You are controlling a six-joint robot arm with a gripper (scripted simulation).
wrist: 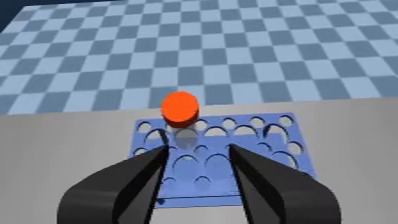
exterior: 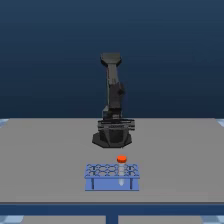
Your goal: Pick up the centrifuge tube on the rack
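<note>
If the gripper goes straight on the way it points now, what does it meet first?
Probably the centrifuge tube: the open gripper points toward it, above the rack. Depth is unclear; the fingertips might touch the rack top first.

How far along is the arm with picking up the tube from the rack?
Done: the gripper is lined up over the low blue rectangular rack, jaws open. In hand: closing in on the slim whitish tube with the orange-red cap, which stands in a rack hole just beyond the jaws. Left: grasping the tube and lifting it out.
</note>
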